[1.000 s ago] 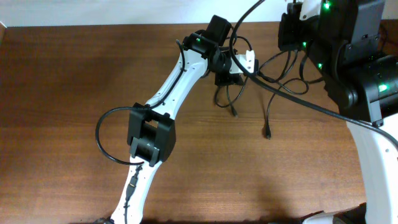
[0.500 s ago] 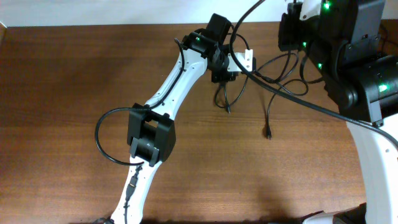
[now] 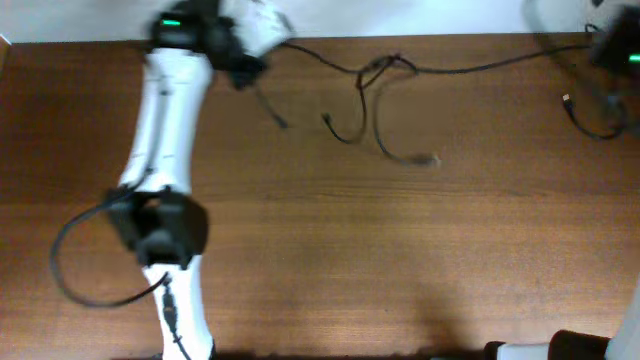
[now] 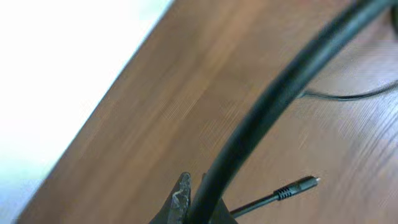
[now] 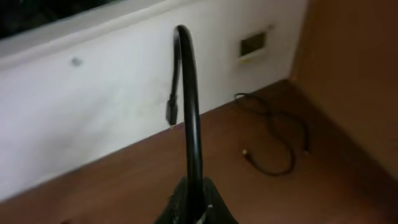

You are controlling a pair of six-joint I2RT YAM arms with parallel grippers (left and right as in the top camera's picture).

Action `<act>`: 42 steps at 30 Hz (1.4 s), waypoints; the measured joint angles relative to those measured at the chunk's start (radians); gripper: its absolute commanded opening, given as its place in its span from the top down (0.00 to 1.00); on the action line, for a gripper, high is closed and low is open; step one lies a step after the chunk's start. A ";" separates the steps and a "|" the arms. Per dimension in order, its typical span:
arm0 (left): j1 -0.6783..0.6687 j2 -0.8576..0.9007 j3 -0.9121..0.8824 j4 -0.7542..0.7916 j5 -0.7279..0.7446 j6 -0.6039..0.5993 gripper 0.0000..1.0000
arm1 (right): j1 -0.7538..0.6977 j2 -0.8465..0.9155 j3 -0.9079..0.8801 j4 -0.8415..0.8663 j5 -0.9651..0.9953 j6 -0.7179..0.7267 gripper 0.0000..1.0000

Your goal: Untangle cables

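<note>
Robot test bench: wooden table (image 3: 420, 260) against white wall (image 5: 93, 112).

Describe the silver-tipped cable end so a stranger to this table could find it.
On the brown wooden table, look near the far edge for the small knot of thin black cables. One strand curves from it toward the near side and ends in the silver tip; the two loose ends to its left are dark.

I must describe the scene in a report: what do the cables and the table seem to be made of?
The cables: likely rubber or plastic sheath, matte black, bending in soft curls; one plug has a silvery, probably metal tip. The table: wood or wood-look laminate, brown with visible grain, slight sheen.
</note>
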 measured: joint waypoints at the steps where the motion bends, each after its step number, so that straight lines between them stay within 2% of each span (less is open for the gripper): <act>1: 0.031 -0.015 0.002 -0.013 0.000 -0.010 1.00 | -0.068 0.000 0.000 0.006 -0.045 0.012 0.96; 7: 0.208 -0.061 0.008 -0.058 0.000 -0.080 1.00 | -0.549 0.001 0.000 0.053 -0.223 0.104 0.96; 12: 0.298 -0.066 0.008 -0.074 0.000 -0.118 1.00 | -0.715 0.024 0.000 0.057 -0.287 0.128 0.96; 17: 0.319 -0.086 0.008 -0.090 0.001 -0.134 1.00 | -0.693 0.056 0.000 0.058 -0.330 0.130 0.96; 25: 0.246 -0.091 0.008 -0.129 0.001 -0.133 1.00 | -0.578 0.058 0.000 0.061 -0.349 0.098 0.96; 29: 0.183 -0.091 0.008 -0.129 0.001 -0.130 1.00 | -0.502 0.058 0.000 0.191 -0.307 0.058 0.96; 35: 0.108 -0.091 0.008 -0.128 0.001 -0.130 1.00 | -0.476 0.058 0.000 0.402 -0.195 -0.018 0.96; 42: 0.058 -0.091 0.008 -0.129 0.001 -0.130 1.00 | -0.480 0.063 0.000 0.475 -0.003 -0.148 0.96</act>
